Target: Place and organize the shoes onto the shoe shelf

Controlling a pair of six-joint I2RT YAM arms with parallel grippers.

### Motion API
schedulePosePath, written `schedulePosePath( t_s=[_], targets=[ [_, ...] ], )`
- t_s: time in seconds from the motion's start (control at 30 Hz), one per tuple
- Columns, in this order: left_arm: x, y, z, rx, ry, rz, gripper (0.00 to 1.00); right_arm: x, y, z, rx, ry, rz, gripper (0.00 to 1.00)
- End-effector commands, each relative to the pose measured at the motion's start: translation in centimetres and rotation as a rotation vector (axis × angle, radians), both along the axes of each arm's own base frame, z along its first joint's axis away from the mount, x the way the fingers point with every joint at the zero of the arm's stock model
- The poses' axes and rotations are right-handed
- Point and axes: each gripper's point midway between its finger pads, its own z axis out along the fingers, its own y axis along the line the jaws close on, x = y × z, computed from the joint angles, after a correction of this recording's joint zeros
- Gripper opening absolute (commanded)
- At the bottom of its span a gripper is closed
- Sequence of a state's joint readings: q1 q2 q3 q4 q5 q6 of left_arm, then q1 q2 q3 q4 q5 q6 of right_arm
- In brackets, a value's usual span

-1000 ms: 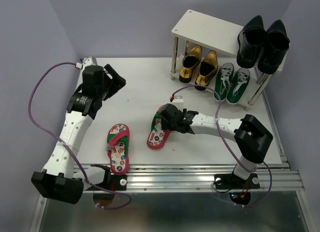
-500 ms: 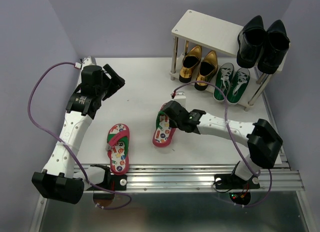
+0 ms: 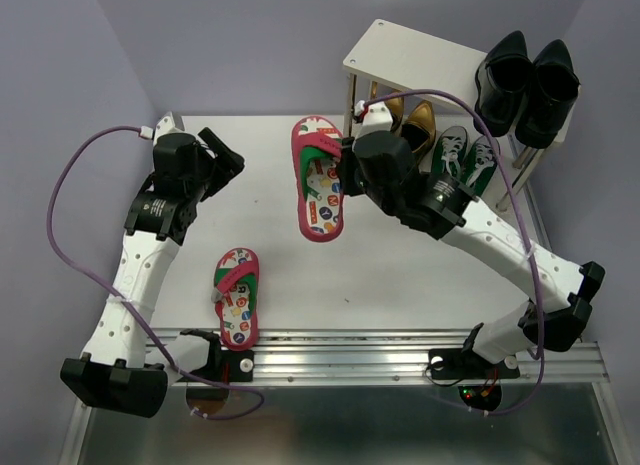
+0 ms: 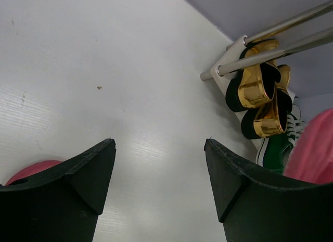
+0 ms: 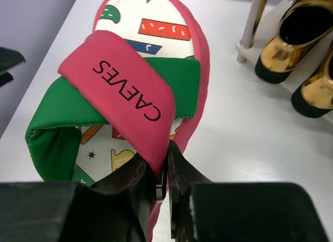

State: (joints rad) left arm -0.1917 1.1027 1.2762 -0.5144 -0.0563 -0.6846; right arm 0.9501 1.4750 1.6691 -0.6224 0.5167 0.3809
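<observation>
Pink flip-flop lies on the table, lower left. Mid-frame, right gripper pinches the strap of the other flip-flop, off the table; left gripper wide, empty, upper left. Shelf upper right, black loafers on top.

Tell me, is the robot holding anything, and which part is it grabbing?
Yes. The right gripper pinches one flip-flop by its red-pink strap. The left gripper is open and holds nothing.
</observation>
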Motion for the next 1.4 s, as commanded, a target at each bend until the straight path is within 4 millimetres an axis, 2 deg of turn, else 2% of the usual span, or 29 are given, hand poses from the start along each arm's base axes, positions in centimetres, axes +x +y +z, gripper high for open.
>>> schedulePosePath(
  t_s=[0.0,0.03,0.07,0.1,0.17,0.2,0.23,0.3,0.33,0.4,0.43,0.47,0.5,0.6,0.7,0.8,1.27,1.37],
  targets=[
    [-0.2,0.5,1.1,0.007,-0.047,0.008,0.80,1.2,-1.8,8.1,0.045,-0.177,-0.070,0.01],
    [-0.3,0.5,1.1,0.006,-0.047,0.008,0.79,1.7,-1.9,8.7,0.037,-0.195,-0.094,0.01],
    [-0.3,0.5,1.1,0.006,-0.050,0.008,0.80,1.9,-2.5,10.9,0.047,-0.238,-0.118,0.01],
    [-0.4,0.5,1.2,0.005,-0.050,0.006,0.80,2.7,-3.8,11.8,0.041,-0.261,-0.185,0.01],
    [-0.5,0.4,1.3,0.004,-0.053,0.003,0.80,4.4,-5.0,12.7,0.037,-0.281,-0.250,0.01],
    [-0.6,0.5,1.3,0.004,-0.053,0.005,0.80,6.0,-6.7,13.9,0.061,-0.298,-0.299,0.01],
    [-0.7,0.5,1.3,0.004,-0.053,0.005,0.80,6.5,-7.9,14.8,0.082,-0.310,-0.321,0.01],
    [-0.8,0.5,1.4,0.006,-0.053,0.002,0.80,8.3,-9.2,15.2,0.105,-0.313,-0.365,0.01],
    [-0.9,0.6,1.4,0.006,-0.054,0.004,0.80,9.4,-11.2,16.3,0.122,-0.332,-0.414,0.01],
    [-1.0,0.5,1.4,0.004,-0.056,0.000,0.80,11.1,-12.0,15.9,0.114,-0.329,-0.451,0.01],
    [-1.1,0.5,1.4,0.002,-0.057,-0.001,0.80,11.8,-13.4,16.7,0.124,-0.347,-0.485,0.01],
    [-1.1,0.4,1.5,-0.003,-0.059,-0.006,0.80,12.8,-13.6,16.1,0.111,-0.340,-0.503,0.01],
    [-1.0,0.2,1.5,-0.008,-0.060,-0.012,0.80,13.2,-14.5,16.5,0.115,-0.351,-0.535,0.01],
    [-0.9,-0.2,1.7,-0.019,-0.067,-0.037,0.80,15.0,-16.9,15.8,0.117,-0.343,-0.606,0.01],
    [-1.0,-0.2,1.7,-0.017,-0.068,-0.039,0.80,15.9,-19.3,15.6,0.140,-0.339,-0.669,0.01],
    [-0.9,-0.2,1.6,-0.014,-0.065,-0.039,0.80,16.5,-20.8,15.3,0.178,-0.331,-0.694,0.01],
    [-0.8,-0.4,1.1,-0.013,-0.057,-0.047,0.80,17.5,-24.2,16.0,0.160,-0.364,-0.789,0.01],
    [-0.8,-0.3,1.0,-0.014,-0.055,-0.045,0.80,17.8,-24.1,15.8,0.151,-0.362,-0.788,0.01]
  ],
)
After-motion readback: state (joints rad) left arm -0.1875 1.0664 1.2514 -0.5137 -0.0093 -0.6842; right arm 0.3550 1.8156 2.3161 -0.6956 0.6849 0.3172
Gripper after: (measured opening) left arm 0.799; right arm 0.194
